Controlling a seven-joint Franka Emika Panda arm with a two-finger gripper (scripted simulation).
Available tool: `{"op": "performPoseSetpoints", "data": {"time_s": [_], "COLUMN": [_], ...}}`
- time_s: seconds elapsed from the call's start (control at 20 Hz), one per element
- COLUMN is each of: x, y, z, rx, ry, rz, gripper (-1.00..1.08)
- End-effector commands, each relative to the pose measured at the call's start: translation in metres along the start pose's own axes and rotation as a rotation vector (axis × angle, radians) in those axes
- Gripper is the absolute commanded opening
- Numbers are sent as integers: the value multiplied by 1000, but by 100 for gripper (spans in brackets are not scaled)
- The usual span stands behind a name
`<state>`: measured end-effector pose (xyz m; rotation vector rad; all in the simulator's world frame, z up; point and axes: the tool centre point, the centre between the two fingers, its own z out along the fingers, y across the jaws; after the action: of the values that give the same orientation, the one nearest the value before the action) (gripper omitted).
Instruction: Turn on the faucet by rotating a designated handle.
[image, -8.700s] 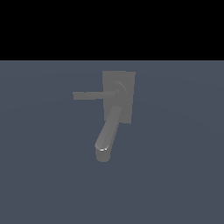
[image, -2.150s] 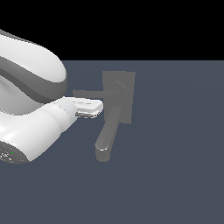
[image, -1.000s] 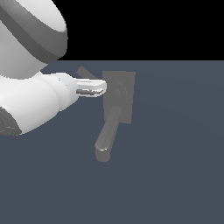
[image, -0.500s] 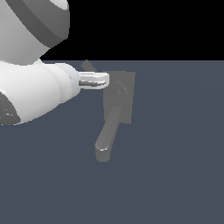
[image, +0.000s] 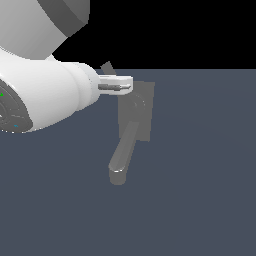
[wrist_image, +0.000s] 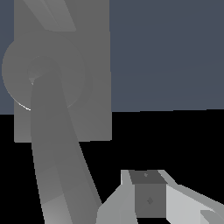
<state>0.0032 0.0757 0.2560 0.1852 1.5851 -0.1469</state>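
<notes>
The exterior view is showing the faucet (image: 134, 111) standing mid-scene, its thick spout (image: 121, 156) reaching toward the near side. The arm (image: 40, 85) is entering from that view's left, with the gripper (image: 119, 85) lying against the back plate's upper left corner. The handle (image: 107, 67) is angling up behind it, mostly hidden. The wrist view is presenting the hub (wrist_image: 43, 72) and one fingertip (wrist_image: 148, 197); jaw separation cannot be determined.
</notes>
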Motion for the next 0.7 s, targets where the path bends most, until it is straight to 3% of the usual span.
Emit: {"op": "performPoseSetpoints", "data": {"time_s": [0.0, 0.4, 0.45, 0.5, 0.65], "x": [-14, -36, -36, -20, -24], "y": [-8, -28, -28, -25, -36], "z": [3, 3, 3, -1, 0], "rx": [3, 1, 1, 2, 2], "ry": [-17, -23, -23, 4, 0], "rz": [4, 6, 6, 0, 1], "gripper": [-100, -100, -100, -100, -100]}}
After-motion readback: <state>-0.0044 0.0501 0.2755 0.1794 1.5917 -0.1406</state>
